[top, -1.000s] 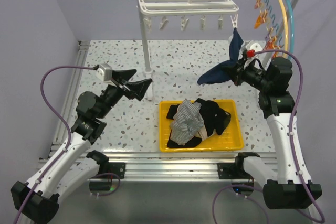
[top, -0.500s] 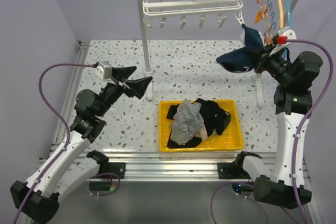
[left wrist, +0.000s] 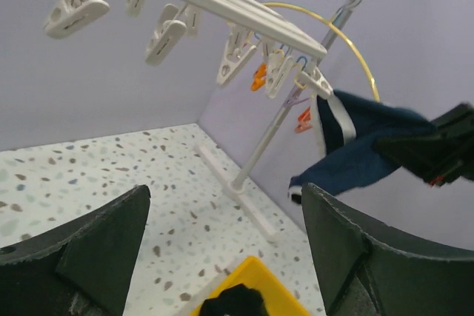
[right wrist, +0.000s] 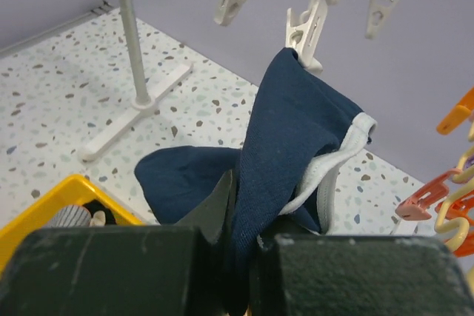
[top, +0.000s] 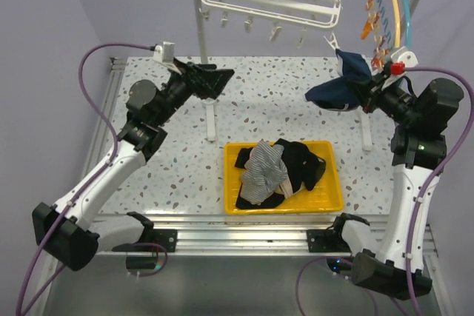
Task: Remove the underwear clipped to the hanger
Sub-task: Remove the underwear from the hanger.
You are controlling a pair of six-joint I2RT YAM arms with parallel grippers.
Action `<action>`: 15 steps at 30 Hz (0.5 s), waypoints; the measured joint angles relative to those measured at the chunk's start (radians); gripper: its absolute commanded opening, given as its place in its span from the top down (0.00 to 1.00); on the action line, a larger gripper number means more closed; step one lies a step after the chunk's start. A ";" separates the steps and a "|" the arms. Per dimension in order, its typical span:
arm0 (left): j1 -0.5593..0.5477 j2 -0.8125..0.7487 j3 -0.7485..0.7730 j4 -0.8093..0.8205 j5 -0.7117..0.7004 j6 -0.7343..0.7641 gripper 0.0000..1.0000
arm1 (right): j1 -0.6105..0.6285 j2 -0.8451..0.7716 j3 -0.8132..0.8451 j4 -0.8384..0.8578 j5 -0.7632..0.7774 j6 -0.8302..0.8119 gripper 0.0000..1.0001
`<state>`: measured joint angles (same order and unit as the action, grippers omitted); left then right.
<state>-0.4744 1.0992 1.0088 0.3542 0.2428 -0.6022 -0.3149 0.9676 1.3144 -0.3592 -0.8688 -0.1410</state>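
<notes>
The right gripper (top: 368, 94) is clenched on the navy underwear (top: 342, 83), the cloth bunched between its two fingers and fanning out in front of them toward the middle of the table. In the right wrist view the fabric, edged with a pale waistband, rises from the closed fingertips to a white clip (right wrist: 305, 31) just above them, which pinches the garment's top corner. That clip hangs from the end of the white hanger (top: 270, 1), which sits tilted on the rack's rail, its other clips bare.

The left gripper (top: 211, 79) is raised beside the rack's white pole (top: 204, 49), its fingers spread wide and grasping nothing. Through the gap between them, the left wrist view shows the row of clips overhead and the navy piece well beyond the fingertips, apart from them.

Lower down, between the two arms and well below both sets of fingers, a yellow tray (top: 318, 209) holds a grey striped garment (top: 265, 170) lying over a black one (top: 300, 164).
</notes>
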 measured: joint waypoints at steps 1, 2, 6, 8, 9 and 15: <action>-0.011 0.050 0.050 -0.001 -0.003 -0.036 0.14 | 0.000 -0.005 0.000 -0.024 -0.018 -0.037 1.00; -0.030 0.097 0.097 -0.005 -0.012 -0.071 0.13 | 0.000 -0.010 -0.001 -0.047 -0.032 -0.072 1.00; -0.141 0.243 0.237 -0.034 -0.043 -0.203 0.14 | 0.001 -0.034 -0.025 -0.134 -0.066 -0.210 1.00; -0.195 0.301 0.293 -0.055 -0.067 -0.263 0.13 | 0.002 -0.045 -0.047 -0.173 -0.066 -0.282 1.00; -0.211 0.322 0.312 -0.066 -0.076 -0.283 0.13 | 0.003 -0.047 -0.057 -0.187 -0.066 -0.305 1.00; -0.328 0.491 0.472 -0.128 -0.168 -0.394 0.12 | 0.060 -0.054 -0.155 -0.243 -0.024 -0.481 1.00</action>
<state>-0.8021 1.5898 1.4803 0.2264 0.0750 -0.9966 -0.2550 0.9134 1.1591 -0.6018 -0.8928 -0.6220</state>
